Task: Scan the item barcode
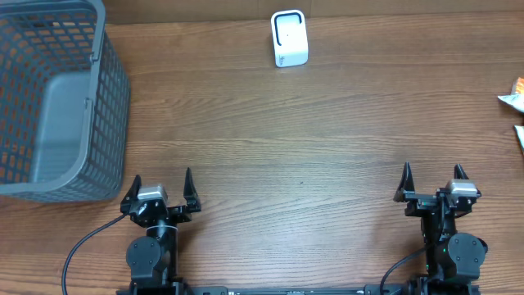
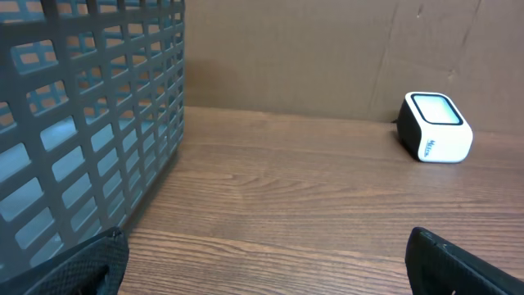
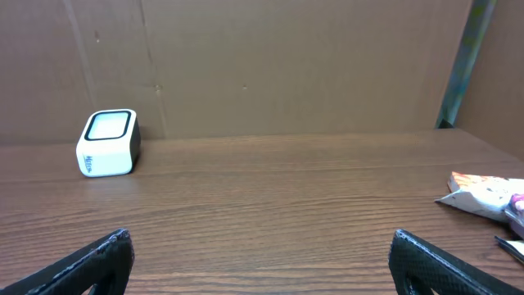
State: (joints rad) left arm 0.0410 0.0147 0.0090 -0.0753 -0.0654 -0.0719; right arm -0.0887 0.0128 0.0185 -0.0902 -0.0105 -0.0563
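Note:
A white box-shaped scanner with a dark-framed window [image 1: 289, 38] [image 2: 435, 127] [image 3: 108, 142] stands at the back middle of the table. An item in a light printed packet [image 1: 512, 97] [image 3: 485, 193] lies flat at the right edge, partly cut off; no barcode shows on it. My left gripper [image 1: 162, 184] [image 2: 266, 262] rests open near the front left, nothing between its fingers. Near the front right, my right gripper [image 1: 431, 179] [image 3: 260, 262] is open too and empty. Both point toward the back wall, far from scanner and packet.
A grey plastic mesh basket [image 1: 57, 98] [image 2: 82, 123] stands at the left, just ahead and left of my left gripper. A second packet edge [image 1: 519, 135] pokes in at the right border. A brown cardboard wall [image 3: 262, 65] closes the back.

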